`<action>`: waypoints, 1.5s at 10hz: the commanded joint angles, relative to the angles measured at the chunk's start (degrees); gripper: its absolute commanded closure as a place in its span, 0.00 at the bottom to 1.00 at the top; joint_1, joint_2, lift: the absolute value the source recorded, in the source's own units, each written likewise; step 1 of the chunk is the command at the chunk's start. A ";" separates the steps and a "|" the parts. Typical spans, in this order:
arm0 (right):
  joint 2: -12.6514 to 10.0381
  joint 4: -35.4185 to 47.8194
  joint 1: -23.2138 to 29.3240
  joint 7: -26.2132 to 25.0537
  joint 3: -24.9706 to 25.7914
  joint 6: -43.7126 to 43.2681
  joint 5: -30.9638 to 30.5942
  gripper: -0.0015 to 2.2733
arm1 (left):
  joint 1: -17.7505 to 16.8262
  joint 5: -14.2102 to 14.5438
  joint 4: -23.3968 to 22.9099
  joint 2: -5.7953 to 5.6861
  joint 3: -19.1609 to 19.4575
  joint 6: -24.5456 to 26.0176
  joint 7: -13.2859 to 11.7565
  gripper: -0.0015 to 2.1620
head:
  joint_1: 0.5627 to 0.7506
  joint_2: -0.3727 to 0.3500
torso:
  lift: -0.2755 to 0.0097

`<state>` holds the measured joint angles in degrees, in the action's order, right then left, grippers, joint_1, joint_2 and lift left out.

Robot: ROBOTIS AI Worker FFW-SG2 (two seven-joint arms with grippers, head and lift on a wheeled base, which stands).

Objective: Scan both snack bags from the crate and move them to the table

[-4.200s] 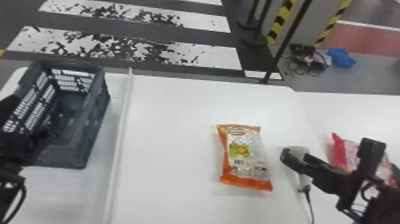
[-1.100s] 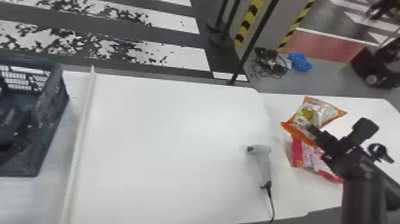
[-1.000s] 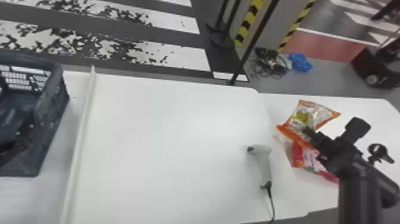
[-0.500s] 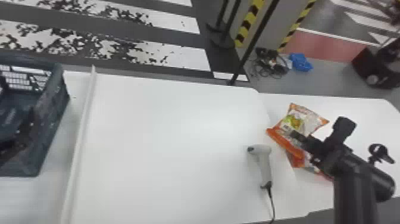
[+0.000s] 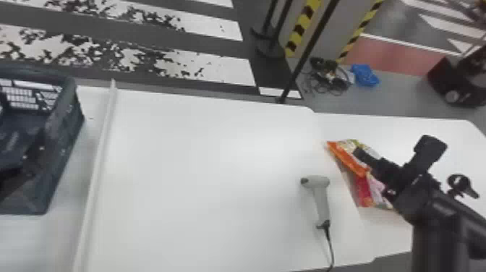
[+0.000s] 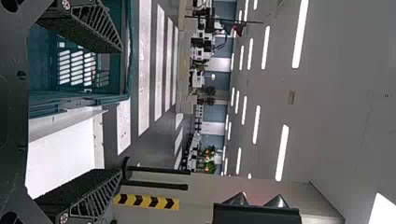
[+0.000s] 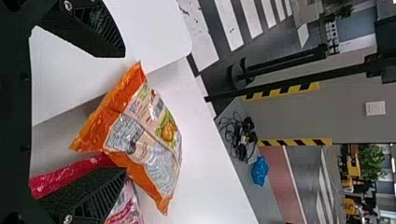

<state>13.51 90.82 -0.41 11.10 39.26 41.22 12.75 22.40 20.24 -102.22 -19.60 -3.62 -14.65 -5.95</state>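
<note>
In the head view the orange snack bag [image 5: 349, 157] is at the right, at the white table's edge, partly over the red snack bag [image 5: 365, 190]. My right gripper [image 5: 394, 149] is beside them, one finger over the orange bag. From the right wrist view, the orange bag [image 7: 144, 140] stands tilted past the open right gripper [image 7: 120, 112]; the red bag [image 7: 70, 175] is partly behind the lower finger. A scanner [image 5: 320, 195] lies to their left. Dark at the crate [image 5: 63, 144] is my left gripper [image 5: 18, 168]; the left wrist view shows the left gripper [image 6: 120, 111] with fingers wide apart.
A raised white strip [image 5: 96, 173] runs between the crate and the broad white tabletop [image 5: 202, 181]. The scanner's cable [image 5: 329, 246] trails to the front edge. A second white surface [image 5: 401, 126] extends to the right; a black pole [image 5: 307, 50] stands behind.
Over four seconds the orange bag went from the middle tabletop to the right, beside the red one. Lately it shifted left with the right gripper and tipped. The head view turned right.
</note>
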 commanded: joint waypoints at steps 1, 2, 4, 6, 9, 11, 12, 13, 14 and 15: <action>-3.32 12.98 4.63 0.06 -2.35 4.27 3.33 0.02 | 0.54 -0.28 -1.49 0.09 0.01 1.26 0.15 0.04 | 0.70 0.03 | 0.66; -6.30 21.33 7.97 0.06 -5.86 5.50 3.68 0.02 | 1.06 -0.99 -2.63 0.18 0.28 2.49 0.32 0.04 | 0.70 0.03 | 0.66; -12.54 32.67 13.51 0.23 -15.62 4.80 0.52 0.03 | 1.77 -1.25 -3.77 0.53 0.28 2.66 0.41 0.04 | 0.70 0.12 | 0.66; -13.56 36.45 18.34 1.20 -26.69 -0.48 -6.34 0.03 | 3.61 -1.25 -5.97 0.70 1.16 3.19 0.94 0.04 | 0.70 0.31 | 0.66; -13.56 36.63 30.38 -2.49 -38.56 -22.80 -10.82 0.02 | 9.68 -0.02 -14.41 1.06 3.35 11.28 1.99 0.04 | 0.70 0.50 | 0.66; -13.56 35.84 37.41 -4.25 -39.97 -33.17 -10.91 0.02 | 15.04 0.24 -22.76 1.32 4.76 21.65 3.31 0.04 | 0.70 0.58 | 0.66; -13.56 36.19 41.54 -4.34 -40.32 -37.04 -10.82 0.02 | 17.68 0.42 -24.16 1.50 4.67 21.47 5.86 0.04 | 0.70 0.59 | 0.66; -13.56 36.19 45.06 -4.34 -40.49 -39.85 -10.38 0.02 | 20.05 0.42 -24.25 1.58 4.50 19.89 6.74 0.04 | 0.70 0.60 | 0.66; -13.56 35.75 47.96 -4.34 -40.49 -41.08 -9.15 0.02 | 22.77 0.42 -23.99 1.58 4.50 14.79 6.74 0.04 | 0.70 0.61 | 0.66; -13.56 35.22 50.86 -4.34 -40.49 -44.77 -8.01 0.02 | 25.41 0.33 -23.72 1.67 3.97 9.52 7.09 0.04 | 0.70 0.62 | 0.66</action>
<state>0.18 126.36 48.57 6.77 -1.23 -1.38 4.05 46.11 20.64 -126.11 -17.99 0.61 -1.94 1.05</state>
